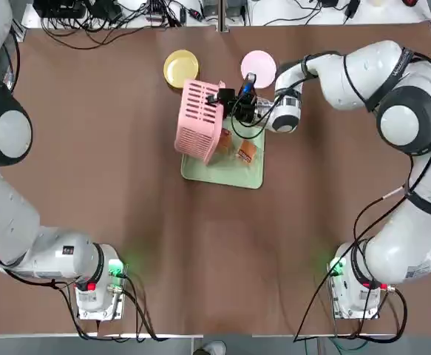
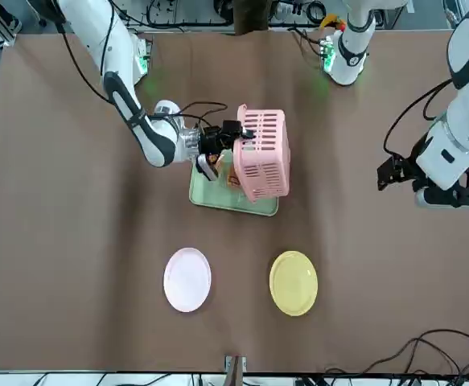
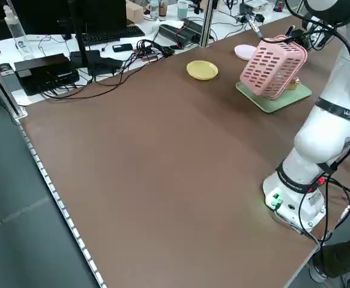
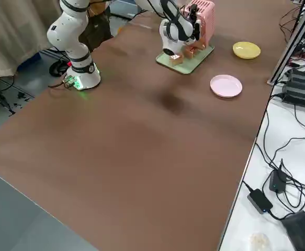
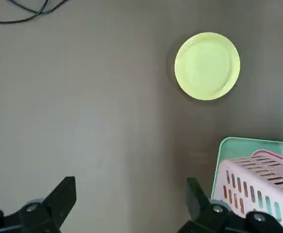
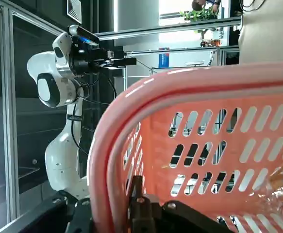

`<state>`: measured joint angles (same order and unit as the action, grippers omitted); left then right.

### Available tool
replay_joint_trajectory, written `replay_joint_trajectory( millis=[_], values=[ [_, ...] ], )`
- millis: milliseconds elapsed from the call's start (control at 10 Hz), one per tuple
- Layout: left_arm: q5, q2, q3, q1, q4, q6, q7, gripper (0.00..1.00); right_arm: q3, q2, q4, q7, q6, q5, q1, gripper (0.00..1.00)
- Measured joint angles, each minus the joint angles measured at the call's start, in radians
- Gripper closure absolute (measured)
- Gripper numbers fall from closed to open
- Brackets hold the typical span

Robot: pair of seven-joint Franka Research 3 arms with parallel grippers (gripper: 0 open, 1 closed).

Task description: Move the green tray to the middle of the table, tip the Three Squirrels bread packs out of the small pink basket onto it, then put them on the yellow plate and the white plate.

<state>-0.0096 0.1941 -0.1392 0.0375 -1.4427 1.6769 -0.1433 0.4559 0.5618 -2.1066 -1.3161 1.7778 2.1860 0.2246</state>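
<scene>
Basket work fills the middle of the table (image 1: 112, 170): the small pink basket (image 1: 200, 120) hangs tipped on its side above the green tray (image 1: 248, 176), its lattice bottom facing the robot's left and its open mouth turned toward the right arm. The right gripper (image 1: 228, 98) is clamped on the basket's rim, the fingers pinching the wall from the mouth side, as the right wrist view confirms with the pink rim (image 6: 131, 126) close against them. On the tray, just under and beside the basket's mouth, lie the Three Squirrels bread packs (image 1: 245, 151), a few orange-brown packs in clear wrap; the basket and the gripper hide part of them from above, so their count is unclear. One pack still shows inside the basket in the right wrist view (image 6: 282, 182). Beyond the tray, toward the far edge, sit the yellow plate (image 1: 180, 68) and the white plate (image 1: 259, 68), both bare and well apart from each other; the right arm's wrist reaches across just in front of the white plate. The left gripper (image 5: 131, 206) hovers high over bare table near the yellow plate, fingers spread wide and holding nothing. Cables and electronics (image 1: 112, 15) crowd the bench behind the table.
</scene>
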Motion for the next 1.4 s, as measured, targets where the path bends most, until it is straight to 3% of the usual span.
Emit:
replay_joint_trajectory(
  millis=[800, 1400],
  values=[
    [0.000, 0.000, 0.000, 0.014, 0.000, 0.000, 0.000, 0.00, -0.051, -0.032, -0.079, -0.012, -0.095, -0.027, -0.032, 0.94],
    [0.000, 0.000, 0.001, 0.014, 0.001, 0.000, 0.000, 0.00, -0.048, -0.030, -0.010, -0.021, -0.127, -0.006, 0.029, 0.94]
  ],
)
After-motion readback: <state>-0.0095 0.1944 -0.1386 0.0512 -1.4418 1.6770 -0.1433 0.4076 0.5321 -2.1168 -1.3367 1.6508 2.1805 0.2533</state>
